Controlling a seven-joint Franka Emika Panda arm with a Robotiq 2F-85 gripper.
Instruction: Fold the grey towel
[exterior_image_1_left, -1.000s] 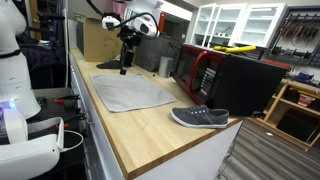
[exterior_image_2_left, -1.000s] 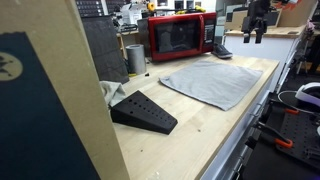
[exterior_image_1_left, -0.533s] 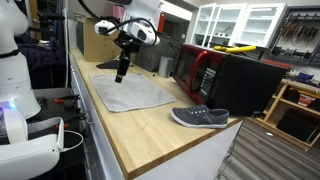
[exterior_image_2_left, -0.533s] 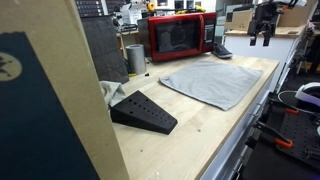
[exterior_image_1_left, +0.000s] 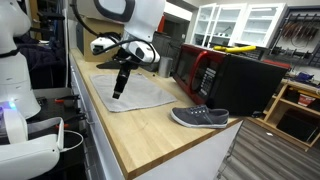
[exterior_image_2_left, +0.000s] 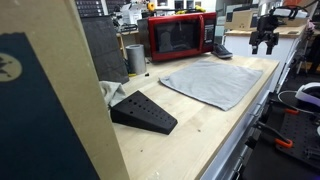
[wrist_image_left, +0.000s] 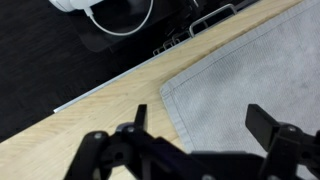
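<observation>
The grey towel (exterior_image_1_left: 132, 94) lies flat and unfolded on the wooden counter; it also shows in an exterior view (exterior_image_2_left: 212, 79) and in the wrist view (wrist_image_left: 250, 75). My gripper (exterior_image_1_left: 118, 90) hangs above the towel's near-left corner, fingers pointing down. In an exterior view (exterior_image_2_left: 265, 44) it shows above the counter's far end. In the wrist view the gripper (wrist_image_left: 205, 118) is open and empty, its two fingers straddling the towel's corner and hem from above.
A grey shoe (exterior_image_1_left: 200, 117) lies on the counter next to the towel. A red microwave (exterior_image_2_left: 180, 36) and a metal cup (exterior_image_2_left: 135, 58) stand behind. A black wedge (exterior_image_2_left: 143, 111) sits near the counter edge (wrist_image_left: 100, 92). Cables lie beyond the edge.
The arm has swung down and toward the counter's front edge, bringing the gripper from above the towel's far side to over its near corner. The towel has not moved.
</observation>
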